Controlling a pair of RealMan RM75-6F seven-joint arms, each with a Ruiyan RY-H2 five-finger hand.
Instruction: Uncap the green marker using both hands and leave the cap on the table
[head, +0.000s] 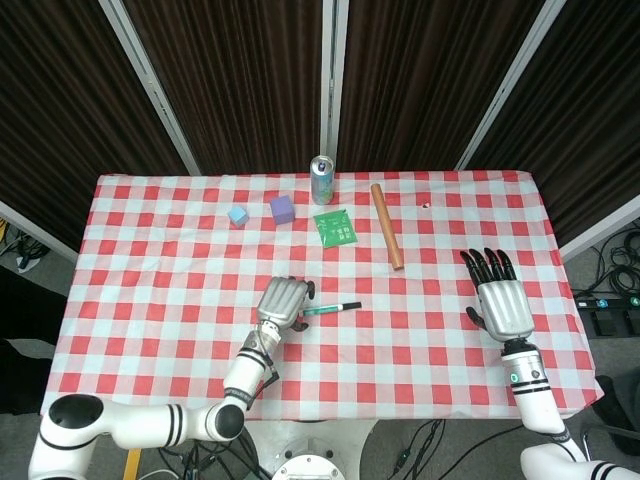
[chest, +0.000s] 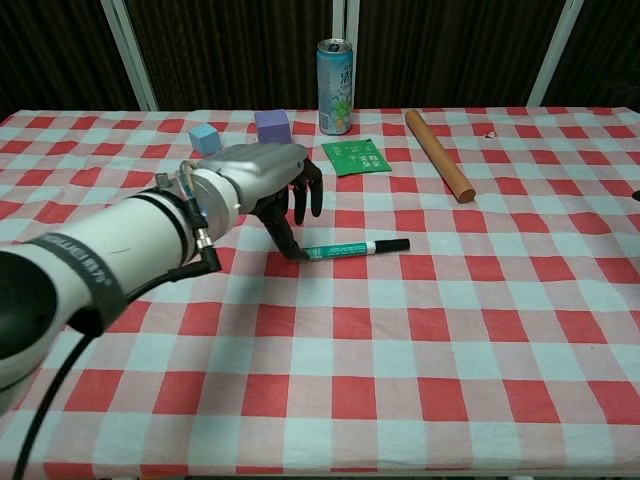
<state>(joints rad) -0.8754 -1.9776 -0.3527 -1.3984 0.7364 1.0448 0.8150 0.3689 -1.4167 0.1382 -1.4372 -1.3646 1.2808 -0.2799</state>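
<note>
The green marker (head: 330, 309) (chest: 352, 248) lies flat near the middle of the checked table, its black cap (chest: 398, 244) pointing right. My left hand (head: 283, 302) (chest: 262, 177) hovers over the marker's left end, fingers (chest: 305, 198) curled downward and apart. Its thumb reaches the marker's left tip and hides it; I cannot tell whether they touch. The marker is not lifted. My right hand (head: 503, 300) is at the right side of the table, fingers spread, holding nothing, well apart from the marker. It shows fully only in the head view.
At the back stand a drink can (head: 322, 179) (chest: 335, 87), a purple cube (head: 282, 209) (chest: 271, 123) and a blue cube (head: 237, 215) (chest: 203, 137). A green packet (head: 335, 227) (chest: 356, 157) and a wooden rod (head: 387, 238) (chest: 438, 168) lie behind the marker.
</note>
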